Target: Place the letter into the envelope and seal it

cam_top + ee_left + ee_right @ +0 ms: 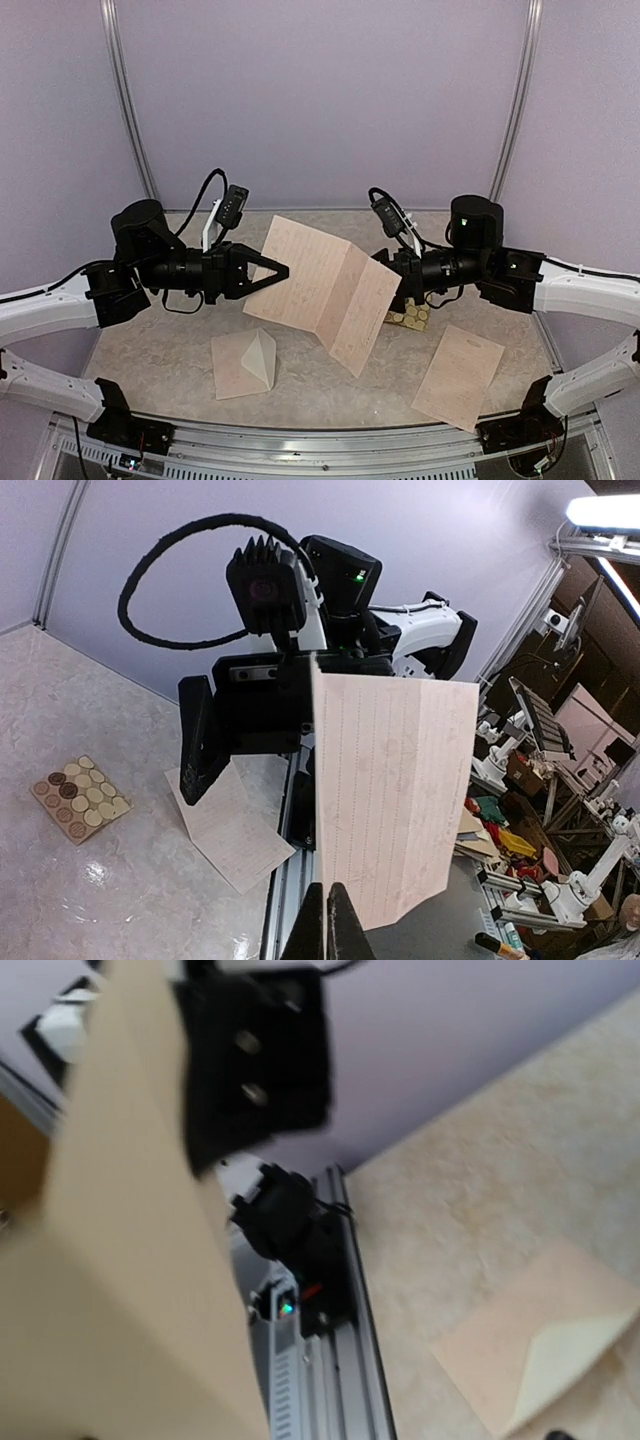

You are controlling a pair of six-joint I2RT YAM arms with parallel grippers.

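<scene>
Envelope (245, 365): one; held letter (325, 290): one; loose sheet (458, 375): one; sticker sheet (410, 317): one.

Marbled table (150, 350) carries envelope (240, 368), sticker sheet (410, 317) and handwritten sheet (458, 376).

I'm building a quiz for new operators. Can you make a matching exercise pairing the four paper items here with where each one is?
Items:
1. letter
2. envelope
3. sticker sheet
4. loose written sheet

Places:
A. flat on the table, near right
B. held up off the table, folded
C. on the table, near left
D. partly hidden behind the letter

Pairs: 1-B, 2-C, 3-D, 4-A
</scene>
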